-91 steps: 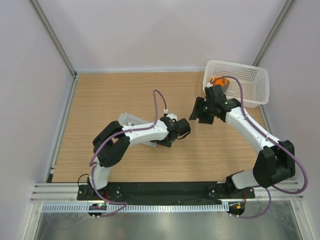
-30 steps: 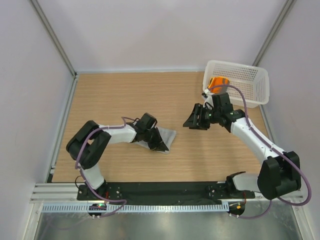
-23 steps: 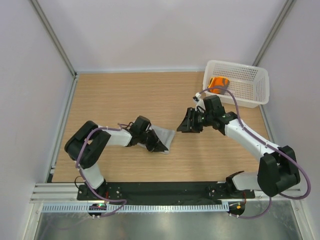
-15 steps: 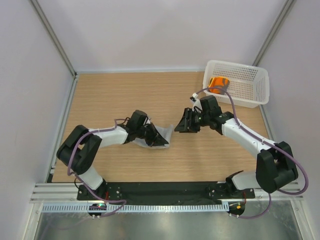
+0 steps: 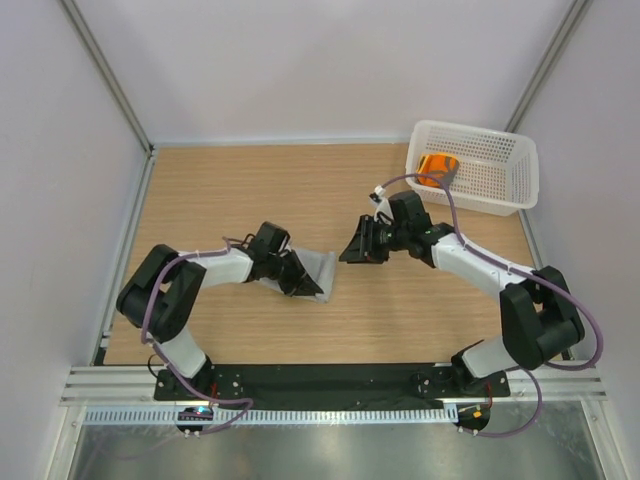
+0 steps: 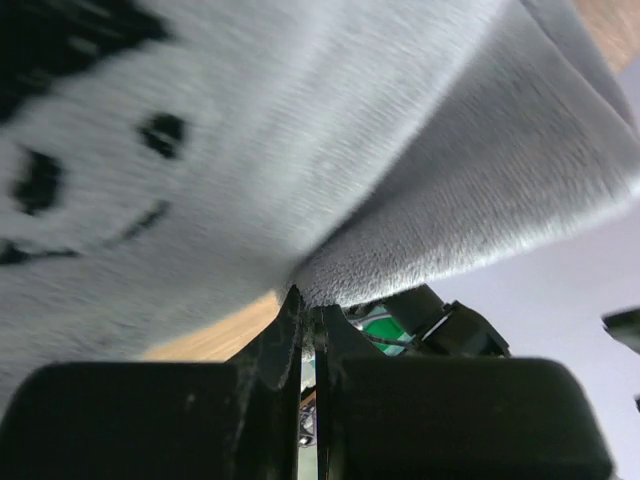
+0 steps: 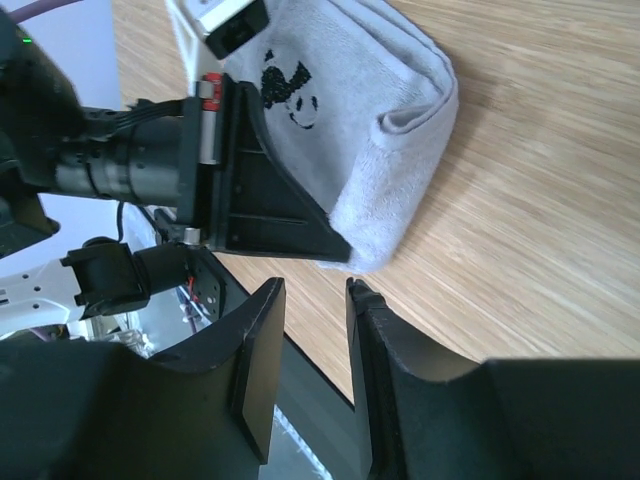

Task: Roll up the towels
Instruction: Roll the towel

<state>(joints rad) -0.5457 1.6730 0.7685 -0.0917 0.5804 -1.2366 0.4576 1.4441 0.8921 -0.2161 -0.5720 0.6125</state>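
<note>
The light-grey towel [image 5: 322,267] lies folded over on the wooden table left of centre, and a black printed figure [image 7: 287,92] shows on it. My left gripper [image 5: 299,284] is shut on the towel's near edge; in the left wrist view the cloth [image 6: 330,150] drapes over the pinched fingertips [image 6: 292,312]. My right gripper [image 5: 351,252] hovers just right of the towel, open with a narrow gap and nothing between its fingers [image 7: 262,350]. The small orange towel [image 5: 437,166] sits rolled in the white basket [image 5: 505,152].
The white perforated basket stands at the table's back right corner. Pale walls and metal rails [image 5: 110,90] enclose the table on three sides. A black base strip [image 5: 330,380] runs along the near edge.
My right gripper has moved left toward the grey towel and its jaws have narrowed. My left gripper has closed on the towel edge.
</note>
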